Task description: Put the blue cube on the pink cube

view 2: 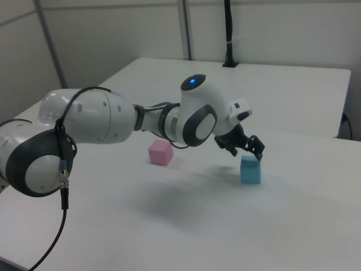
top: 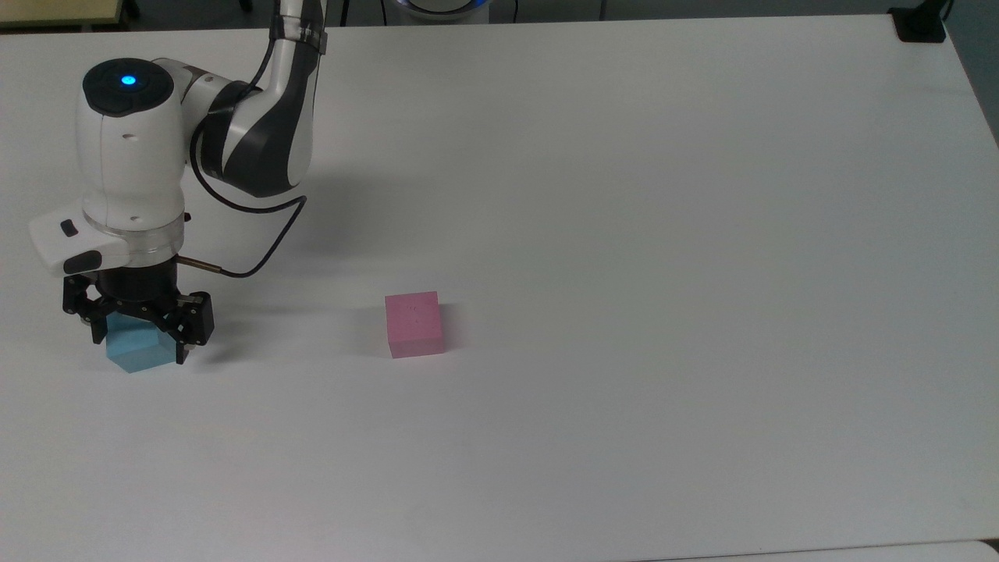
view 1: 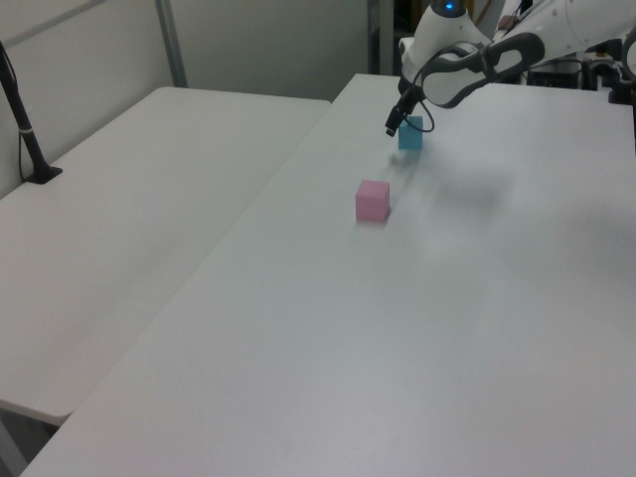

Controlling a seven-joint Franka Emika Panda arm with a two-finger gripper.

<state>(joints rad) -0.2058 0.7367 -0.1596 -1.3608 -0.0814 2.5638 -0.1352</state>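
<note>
Two cubes | blue cube [top: 139,351] under open gripper [top: 137,326] | pink cube [top: 414,324] apart

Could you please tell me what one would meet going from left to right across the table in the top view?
The blue cube, with the claw open above it at the top view's far left → the pink cube, alone near the middle → the black mount at the table's far right corner.

white table [top: 624,195] | on it: blue cube [top: 136,350], pink cube [top: 414,324], well apart
</note>
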